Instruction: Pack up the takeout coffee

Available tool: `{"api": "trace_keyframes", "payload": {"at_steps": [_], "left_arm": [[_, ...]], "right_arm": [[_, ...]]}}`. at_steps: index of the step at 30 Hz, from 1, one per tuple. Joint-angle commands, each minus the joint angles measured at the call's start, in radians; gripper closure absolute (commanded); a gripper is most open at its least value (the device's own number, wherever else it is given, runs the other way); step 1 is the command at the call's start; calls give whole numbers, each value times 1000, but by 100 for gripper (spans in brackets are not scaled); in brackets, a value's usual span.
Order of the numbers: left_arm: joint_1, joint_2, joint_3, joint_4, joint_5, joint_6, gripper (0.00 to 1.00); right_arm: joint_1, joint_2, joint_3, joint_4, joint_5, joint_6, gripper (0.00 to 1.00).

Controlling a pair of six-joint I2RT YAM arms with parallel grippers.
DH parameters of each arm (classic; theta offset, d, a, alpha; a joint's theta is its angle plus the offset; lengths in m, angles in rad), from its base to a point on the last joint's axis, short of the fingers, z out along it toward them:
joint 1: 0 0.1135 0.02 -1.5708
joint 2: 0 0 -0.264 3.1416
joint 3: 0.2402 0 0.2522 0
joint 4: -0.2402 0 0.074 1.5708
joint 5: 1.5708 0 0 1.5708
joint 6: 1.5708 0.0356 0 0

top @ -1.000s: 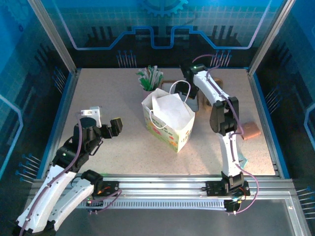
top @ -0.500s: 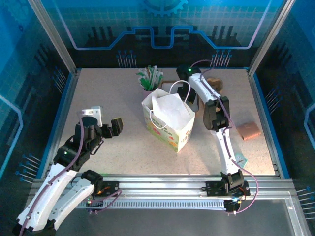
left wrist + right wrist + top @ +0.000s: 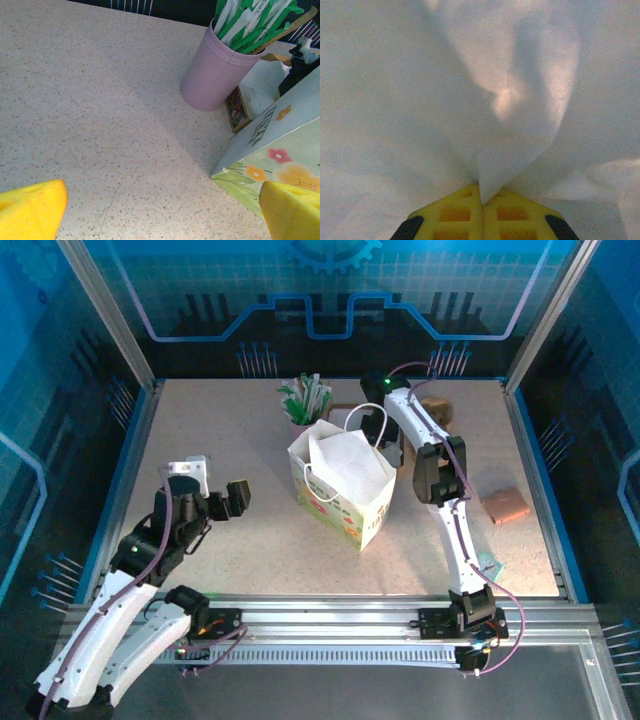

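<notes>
The takeout coffee is hidden. A flowered paper bag (image 3: 345,502) with a white lining stands open mid-table, and its green printed side (image 3: 280,160) also appears in the left wrist view. My right gripper (image 3: 386,443) reaches down at the bag's far right rim, beside a white handle. Its yellow fingers (image 3: 455,215) are pressed together in the right wrist view, and the right gripper (image 3: 481,192) pinches a fold of the white paper (image 3: 520,125) in the box behind the bag. My left gripper (image 3: 213,484) hovers left of the bag. The left gripper (image 3: 162,212) is wide open over bare table.
A pink cup (image 3: 215,75) of green-and-white sachets stands behind the bag's left corner, the same pink cup (image 3: 300,412) at the back. A brown cup carrier (image 3: 437,410) sits at the back right. A small brown object (image 3: 507,505) lies right of the right arm.
The right gripper has closed on the white paper in the box behind the bag. The right arm lowered at the bag's rim before that. The left arm has barely moved.
</notes>
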Motion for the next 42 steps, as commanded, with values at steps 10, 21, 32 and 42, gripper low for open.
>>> {"api": "trace_keyframes", "payload": {"at_steps": [10,21,32,42], "left_arm": [[0,5,25,-2,6,24,1],[0,5,29,-6,8,24,1],[0,-5,30,-2,17,23,1],[0,-32,28,-5,21,20,1]], "right_arm": [[-48,-295,-98,38,-50,-4,100],[-91,-447,-127,35,-94,-4,100],[-167,-703,-271,132,-79,38,100],[-165,-991,-418,217,-94,60,100]]}}
